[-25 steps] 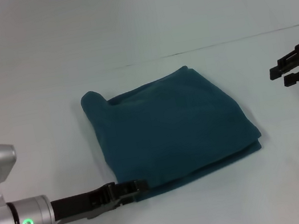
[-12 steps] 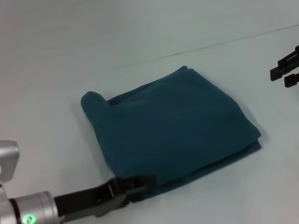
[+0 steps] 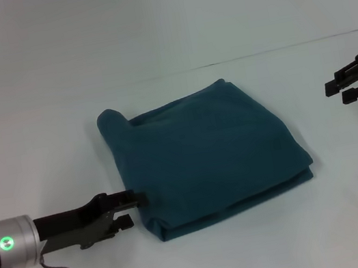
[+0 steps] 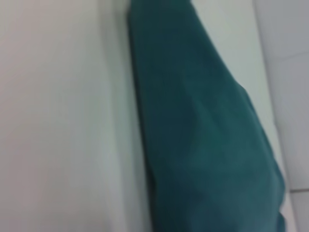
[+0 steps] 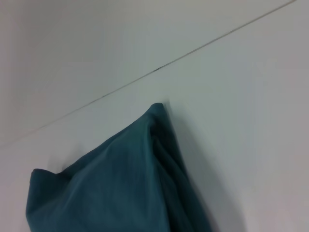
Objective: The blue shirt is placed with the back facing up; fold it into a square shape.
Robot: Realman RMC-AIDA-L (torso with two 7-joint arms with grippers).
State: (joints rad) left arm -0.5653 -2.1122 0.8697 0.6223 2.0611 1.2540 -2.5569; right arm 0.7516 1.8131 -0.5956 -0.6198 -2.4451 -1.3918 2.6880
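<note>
**Left gripper drawn back from the shirt's near corner**

While the blue shirt (image 3: 204,157) lay unchanged as a rough, folded square in the middle of the white table (image 3: 161,33), the left gripper (image 3: 135,209) had shifted since the frames before. A second earlier its fingertips sat at the shirt's near edge, low on the front fold; half a second earlier they reached a little farther along that same edge. Now the arm had pulled back toward the robot's left, and the fingertips stood at the shirt's left side, just beside the near-left corner.

The left gripper's fingers were parted by a wide gap, one above the other in the head view, and nothing was held between them. The upper fingertip met the fabric's edge or lay right against it; whether it truly touched could not be told. The left wrist view showed only the shirt (image 4: 203,130) as a long teal slope beside bare table.

The right gripper (image 3: 345,91) hung well apart from the shirt, off its right side, with its fingers spread and empty. Its wrist view took in the shirt's far corner (image 5: 120,179), with layered folds along one edge
</note>
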